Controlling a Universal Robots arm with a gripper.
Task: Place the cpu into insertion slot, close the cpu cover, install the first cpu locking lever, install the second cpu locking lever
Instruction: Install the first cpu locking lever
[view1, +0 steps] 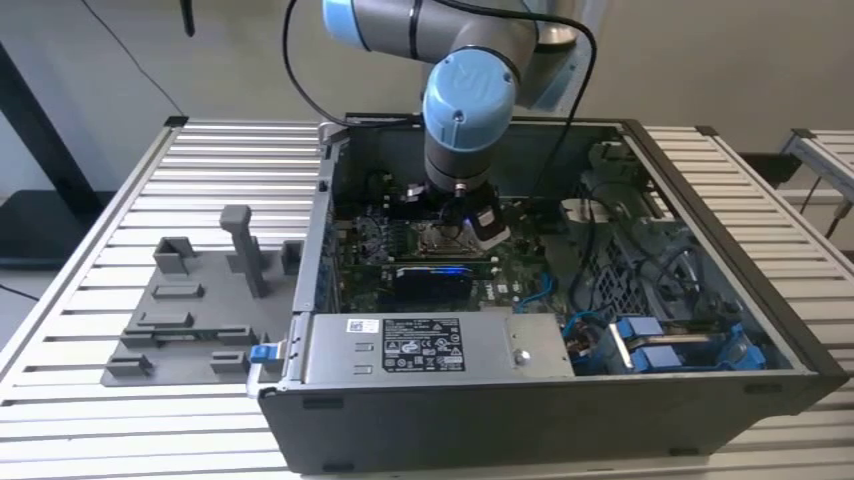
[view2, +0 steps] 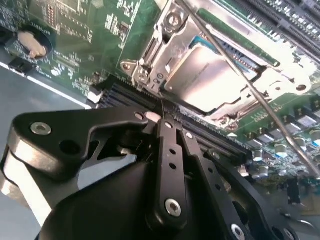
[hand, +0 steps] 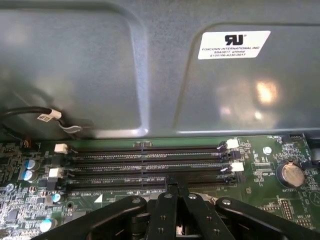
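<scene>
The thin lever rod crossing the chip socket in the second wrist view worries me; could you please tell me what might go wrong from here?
The lever lies slanted over the chip and cover, seemingly unlatched, so it might spring back or slip if pushed. The shut pincer sits right by the memory slots, so a small drift could scrape them.

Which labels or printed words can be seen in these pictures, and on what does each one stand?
White sticker on the grey case wall, first wrist view: a logo and small print lines, not quoted here.
Labels on the power-supply box, exterior view: too small to read.
White lettering on the green circuit board, second wrist view: too small to read.
</scene>
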